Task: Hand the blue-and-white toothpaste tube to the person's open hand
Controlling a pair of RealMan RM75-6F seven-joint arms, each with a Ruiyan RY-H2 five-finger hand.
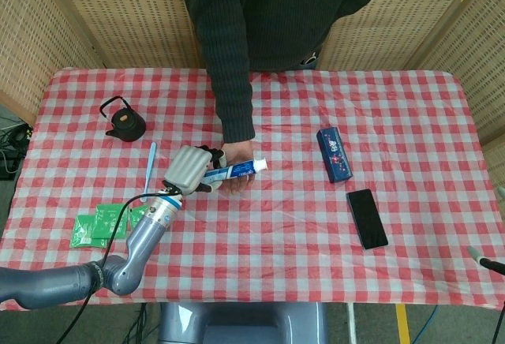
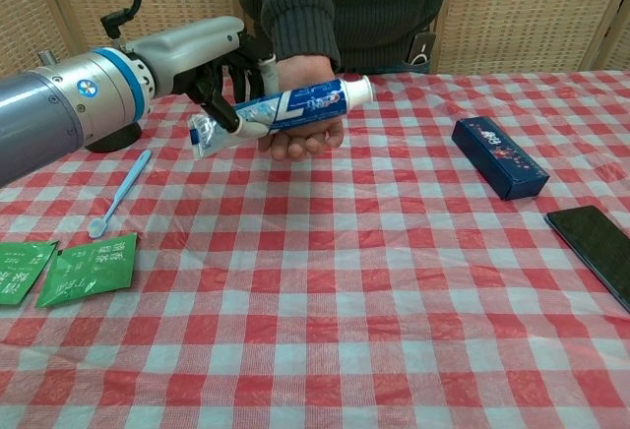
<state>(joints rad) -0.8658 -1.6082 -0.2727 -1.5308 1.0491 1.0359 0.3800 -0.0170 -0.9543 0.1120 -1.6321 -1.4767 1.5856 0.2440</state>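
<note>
The blue-and-white toothpaste tube [image 1: 235, 171] [image 2: 285, 107] lies level across the person's open palm [image 1: 237, 157] [image 2: 307, 106], white cap pointing right. My left hand [image 1: 190, 169] [image 2: 212, 60] grips the tube's crimped left end from the left, fingers curled around it. Whether the tube rests on the palm or hovers just over it cannot be told. The person's fingers curl slightly beneath the tube. My right hand's fingertips show at the right edge of the head view.
A black teapot [image 1: 124, 121], a light-blue spoon [image 1: 148, 170] [image 2: 118, 194] and green sachets [image 1: 101, 224] [image 2: 94, 267] lie to the left. A dark blue box [image 1: 334, 153] [image 2: 498, 156] and a black phone [image 1: 367, 218] [image 2: 595, 242] lie to the right.
</note>
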